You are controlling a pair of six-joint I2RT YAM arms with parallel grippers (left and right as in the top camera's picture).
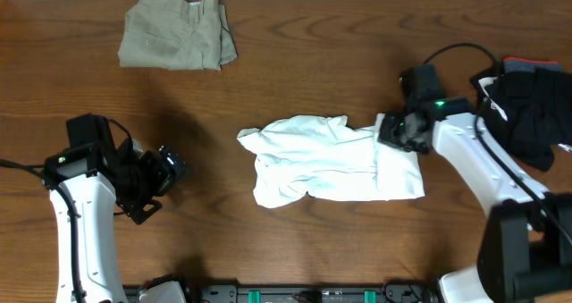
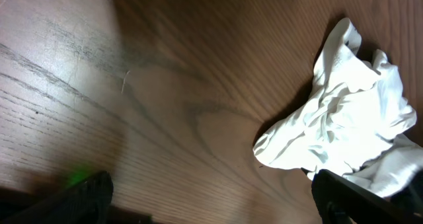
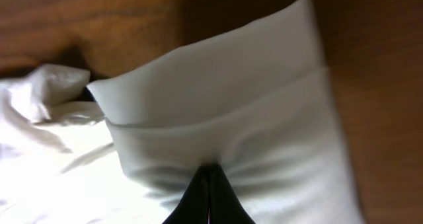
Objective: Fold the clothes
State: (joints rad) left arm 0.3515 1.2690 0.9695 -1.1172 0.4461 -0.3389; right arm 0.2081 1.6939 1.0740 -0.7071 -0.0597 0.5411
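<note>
The right gripper (image 3: 210,184) is pinching a doubled edge of the white T-shirt (image 1: 331,160), jaws closed tight on the cloth, probably so this side can be lifted and carried over. The table (image 1: 295,79) is holding the shirt crumpled at its middle, where both arms can reach. The khaki trousers (image 1: 174,42) are lying at the far edge and the black bundle (image 1: 527,115) at the right, well apart from the shirt, leaving working room. The left gripper (image 1: 161,182) is hovering spread wide and empty, short of the shirt's rumpled end.
</note>
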